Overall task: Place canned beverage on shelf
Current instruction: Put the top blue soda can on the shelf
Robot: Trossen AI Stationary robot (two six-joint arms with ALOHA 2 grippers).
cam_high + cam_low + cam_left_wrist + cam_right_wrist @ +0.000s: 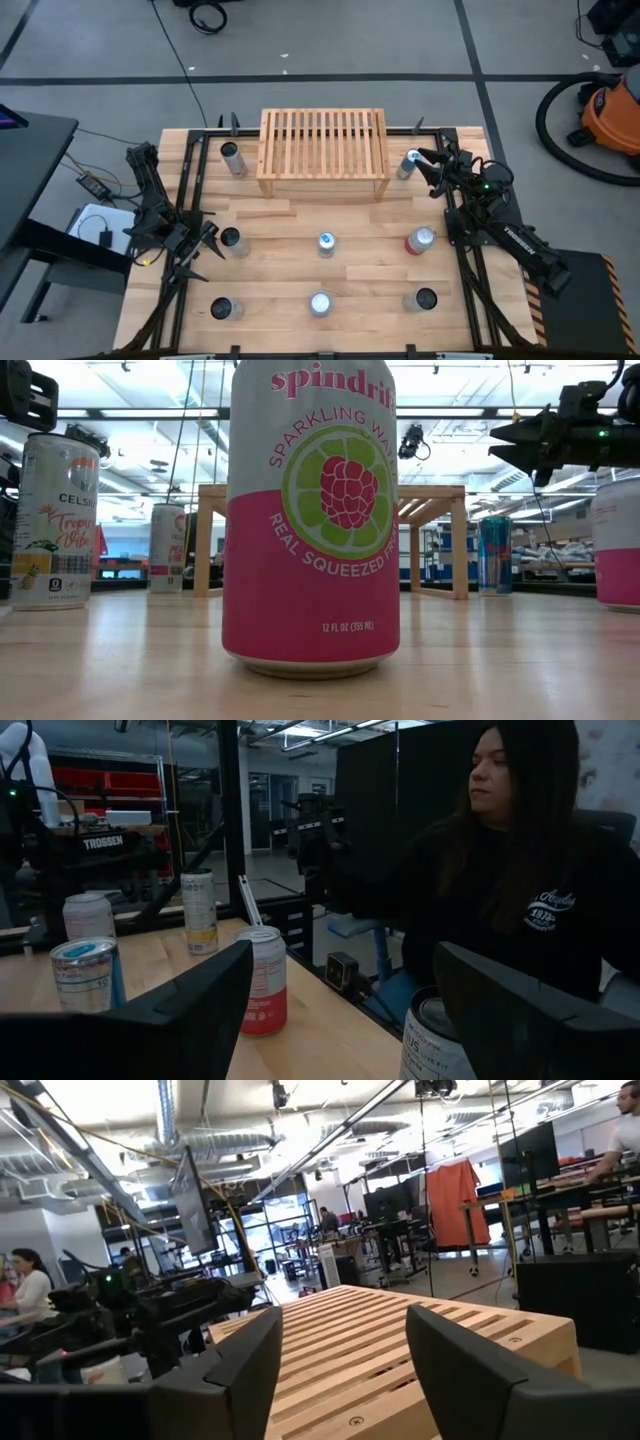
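- A pink and white raspberry-lime seltzer can stands closest to the low camera.
- The shelf, pale wood with a slatted top, sits at the table's far edge, nothing on it.
- Right gripper, jaws open and empty, hovers just right of the shelf.
- Left gripper, jaws open, waits beside a can.

Shelf at table's back centre, cans flanking it — more cans in rows before it
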